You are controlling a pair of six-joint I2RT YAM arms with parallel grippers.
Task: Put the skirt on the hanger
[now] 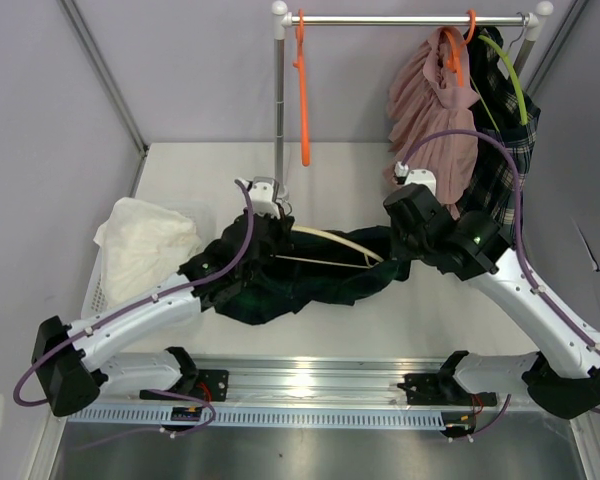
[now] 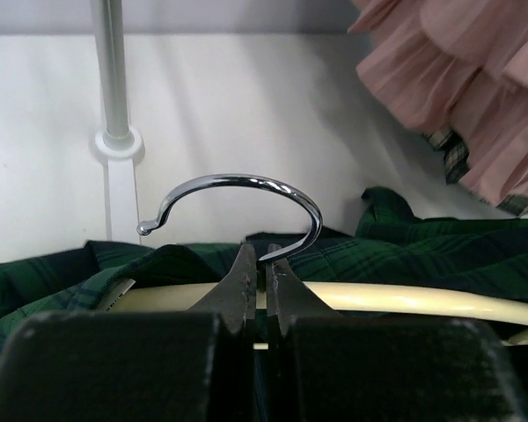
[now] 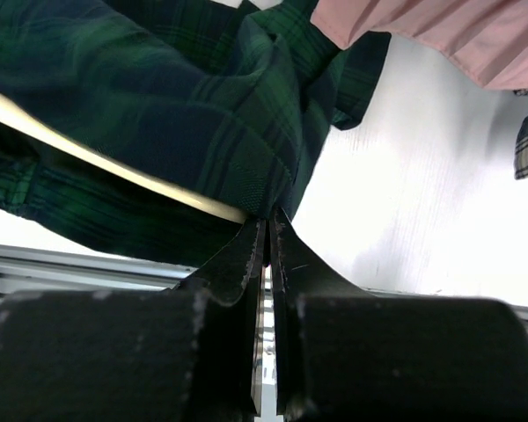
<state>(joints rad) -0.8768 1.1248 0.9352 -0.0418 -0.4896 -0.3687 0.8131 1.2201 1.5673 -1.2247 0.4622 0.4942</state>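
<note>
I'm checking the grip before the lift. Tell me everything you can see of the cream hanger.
The cream hanger looks plastic, with curved arms, a straight lower bar and a shiny chrome hook. It is held well above the table, its ends buried in the green plaid skirt. The left gripper is shut on the hook's stem; the right gripper pinches skirt fabric where one cream arm ends.

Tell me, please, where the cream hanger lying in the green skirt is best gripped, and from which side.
Grip the neck just under the chrome hook of the cream hanger, coming from the near side. The hook stands free above the green skirt, while cloth covers much of the bar. The left gripper is shut there.
</note>
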